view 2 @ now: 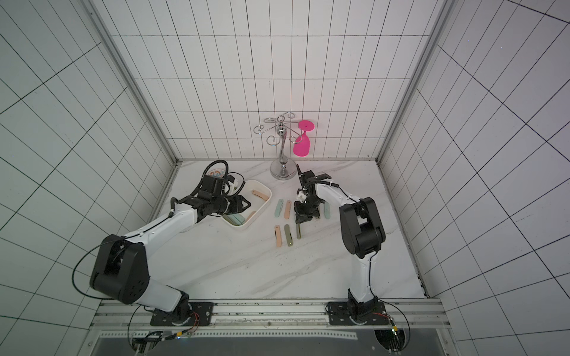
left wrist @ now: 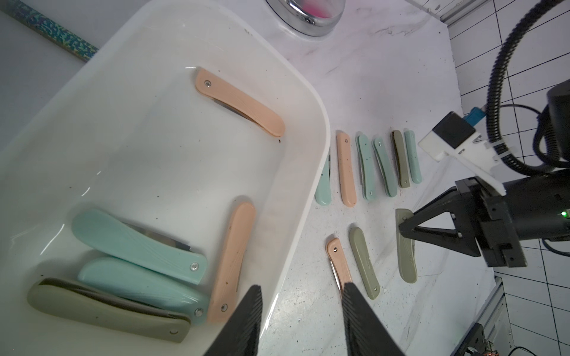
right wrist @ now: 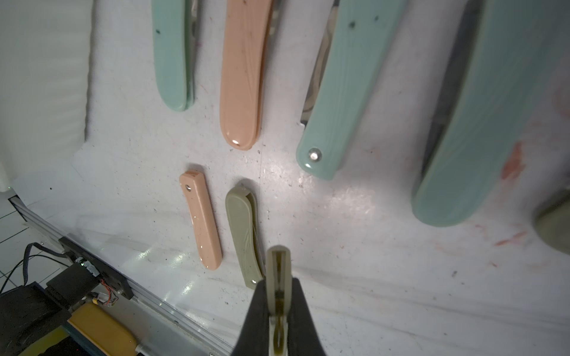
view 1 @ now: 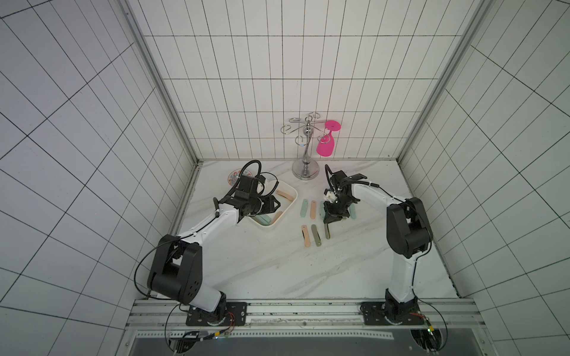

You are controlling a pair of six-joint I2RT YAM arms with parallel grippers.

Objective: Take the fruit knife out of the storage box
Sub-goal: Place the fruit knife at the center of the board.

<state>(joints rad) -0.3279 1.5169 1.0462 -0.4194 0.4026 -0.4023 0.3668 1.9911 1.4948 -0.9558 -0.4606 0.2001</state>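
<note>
Jaws of the right gripper [right wrist: 278, 281] clamp an olive-green folded fruit knife [right wrist: 278, 262] outside the white plastic storage box [left wrist: 308, 185]; the left gripper [left wrist: 301, 286] hangs parted over its rim. Five knives [left wrist: 138, 246] inside, eight on the marbled tabletop [left wrist: 385, 77].

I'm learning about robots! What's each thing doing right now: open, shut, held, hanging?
Left gripper, open, empty.
Right gripper, shut on olive fruit knife.
Storage box, holding five folded knives.
Table knives, folded, lying in rows.
Glass rack, upright.
Pink goblet, hanging upside down from it.
</note>
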